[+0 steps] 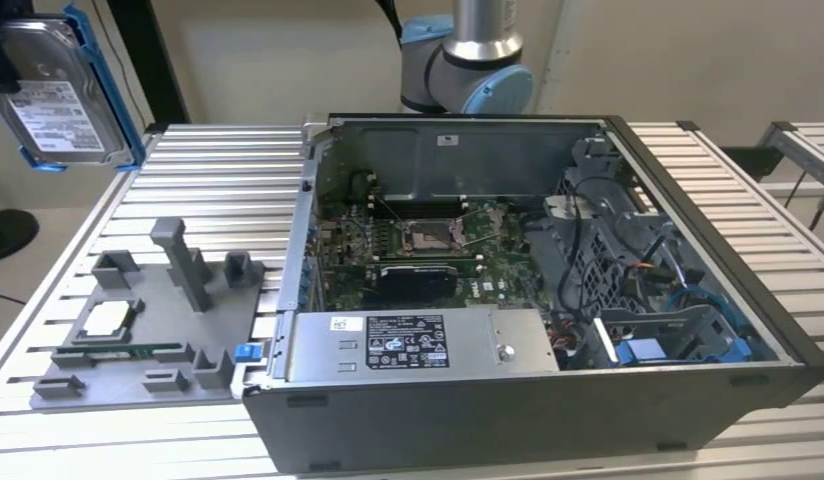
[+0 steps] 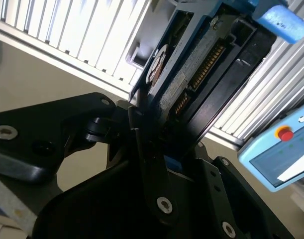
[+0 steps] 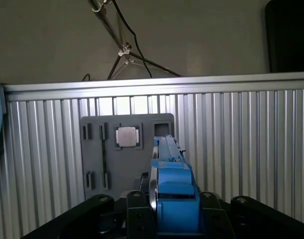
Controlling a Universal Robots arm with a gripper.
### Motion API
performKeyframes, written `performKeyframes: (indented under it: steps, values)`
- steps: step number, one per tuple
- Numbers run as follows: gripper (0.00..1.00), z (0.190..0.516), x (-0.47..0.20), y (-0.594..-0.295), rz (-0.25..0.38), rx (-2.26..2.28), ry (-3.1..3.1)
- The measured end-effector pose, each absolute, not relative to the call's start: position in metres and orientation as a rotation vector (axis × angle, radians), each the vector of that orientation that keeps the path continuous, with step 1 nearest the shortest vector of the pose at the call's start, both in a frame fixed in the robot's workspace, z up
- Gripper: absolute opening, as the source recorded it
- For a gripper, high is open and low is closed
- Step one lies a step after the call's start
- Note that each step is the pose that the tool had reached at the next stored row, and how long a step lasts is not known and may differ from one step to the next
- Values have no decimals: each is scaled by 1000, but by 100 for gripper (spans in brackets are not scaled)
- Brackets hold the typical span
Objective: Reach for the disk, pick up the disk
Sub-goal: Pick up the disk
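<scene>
**Disk aloft in the gripper's clamp**

In both wrist views the gripper (image 3: 172,214) is closed on the disk (image 3: 174,181), its black fingers (image 2: 144,144) pressed against the two flat sides. The disk hangs edge-up, well above the grey tray (image 1: 172,330) and clear of it. A small square chip (image 1: 105,318) lies on that tray. Just beside the tray, on the exterior view's right, stands the open computer case (image 1: 519,425)

No print is legible — neither the label on the disk (image 1: 55,108) nor that on the power-supply box (image 1: 512,345).
</scene>
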State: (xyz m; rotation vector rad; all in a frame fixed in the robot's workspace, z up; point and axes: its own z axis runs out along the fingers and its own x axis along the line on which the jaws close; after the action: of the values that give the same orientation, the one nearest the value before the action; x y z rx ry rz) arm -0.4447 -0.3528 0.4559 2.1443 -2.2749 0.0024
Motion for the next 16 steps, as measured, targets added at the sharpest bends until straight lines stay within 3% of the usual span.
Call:
performKeyframes:
  steps: [16]
  values:
    - [0,476,-445,-353,2,2144,-2275]
